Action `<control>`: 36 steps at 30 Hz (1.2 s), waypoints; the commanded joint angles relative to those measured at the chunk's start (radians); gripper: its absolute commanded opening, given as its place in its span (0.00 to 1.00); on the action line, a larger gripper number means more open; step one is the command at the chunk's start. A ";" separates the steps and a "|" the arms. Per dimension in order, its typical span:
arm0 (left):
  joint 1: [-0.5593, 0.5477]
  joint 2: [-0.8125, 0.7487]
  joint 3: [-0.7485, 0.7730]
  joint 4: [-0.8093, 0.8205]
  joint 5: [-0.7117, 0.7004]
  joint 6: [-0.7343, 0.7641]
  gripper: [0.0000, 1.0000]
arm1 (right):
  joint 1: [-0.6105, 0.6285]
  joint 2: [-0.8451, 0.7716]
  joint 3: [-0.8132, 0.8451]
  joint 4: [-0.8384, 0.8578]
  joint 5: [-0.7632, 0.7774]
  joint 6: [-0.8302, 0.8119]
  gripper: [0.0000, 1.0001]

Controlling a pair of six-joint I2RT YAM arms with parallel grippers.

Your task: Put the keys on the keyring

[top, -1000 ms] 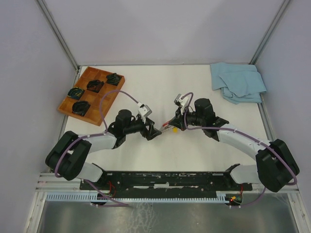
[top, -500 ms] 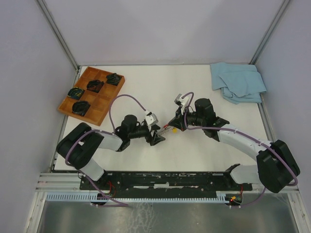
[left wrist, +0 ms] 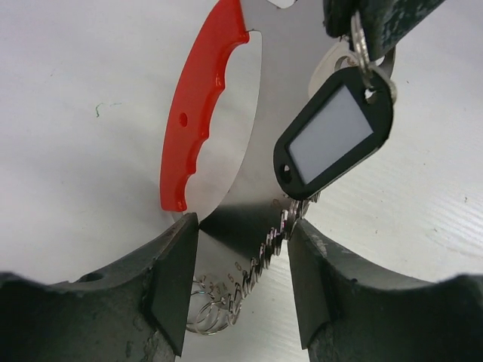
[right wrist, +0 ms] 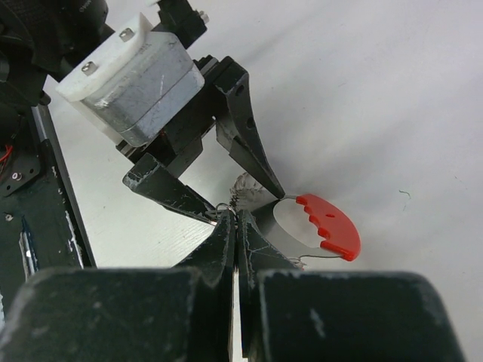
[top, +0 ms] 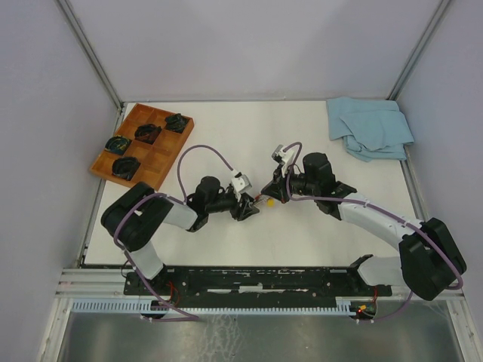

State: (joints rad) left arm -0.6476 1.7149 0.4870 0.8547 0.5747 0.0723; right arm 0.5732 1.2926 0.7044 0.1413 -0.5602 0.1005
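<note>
We note the right gripper (right wrist: 235, 226) pinched together on the keyring (left wrist: 361, 45), tag (left wrist: 332, 136) dangling below. The toothed metal piece with the red handle lies between the parted jaws of the left gripper (left wrist: 240, 245), dead ahead, untouched.

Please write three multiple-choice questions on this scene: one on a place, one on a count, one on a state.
1. Where does the blue cloth lie?
A. far right corner
B. inside the tray
C. between the grippers
2. How many black coiled items are in the wooden tray?
A. two
B. four
C. six
3. The right gripper is:
A. wide open
B. shut on the keyring
C. out of view

Answers:
1. A: it lies by the far right edge.
2. B: four show from above.
3. B: its fingers press together on the ring.
</note>
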 commanded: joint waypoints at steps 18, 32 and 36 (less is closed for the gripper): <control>-0.021 -0.119 -0.036 0.013 -0.130 0.033 0.24 | -0.001 -0.077 -0.011 0.076 0.204 0.102 0.04; -0.089 -0.251 0.002 -0.259 -0.282 0.127 0.04 | -0.003 -0.099 -0.053 0.055 0.572 0.352 0.10; -0.118 -0.260 0.035 -0.346 -0.337 0.149 0.03 | -0.002 -0.109 -0.050 0.005 0.608 0.387 0.18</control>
State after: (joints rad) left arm -0.7433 1.4830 0.4767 0.6296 0.3199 0.1474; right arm 0.5743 1.2263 0.6460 0.1520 -0.0776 0.4171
